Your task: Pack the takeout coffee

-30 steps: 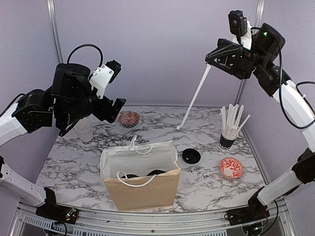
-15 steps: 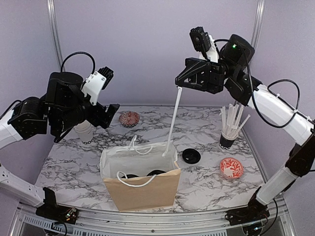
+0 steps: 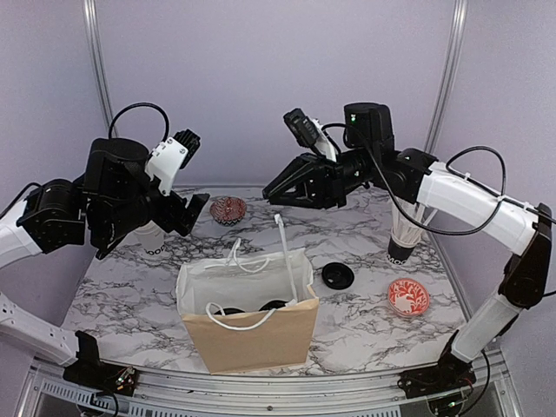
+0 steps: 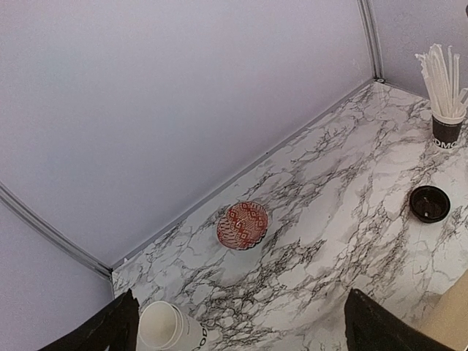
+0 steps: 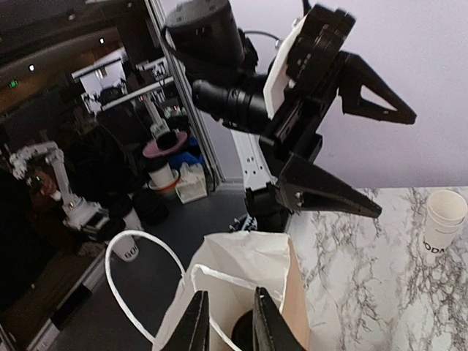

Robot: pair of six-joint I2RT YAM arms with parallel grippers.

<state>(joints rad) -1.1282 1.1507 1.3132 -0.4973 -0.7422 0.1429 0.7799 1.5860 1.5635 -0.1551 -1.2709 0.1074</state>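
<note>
The left arm hangs over the counter (image 3: 365, 334) behind and left of the paper bag (image 3: 252, 334). The left fingers (image 4: 110, 333) are spread wide and empty, and the unlidded white cup (image 4: 172, 329) stands upright just below them, so this arm looks the nearer for a straight-down reach. Black lids (image 3: 276, 305) show inside the bag, where a white stick (image 3: 291, 256) leans on the rim. Above it, the right fingers (image 5: 194, 325) point left, barely parted and holding nothing, and a loose lid (image 3: 337, 275) lies right of the bag.
</note>
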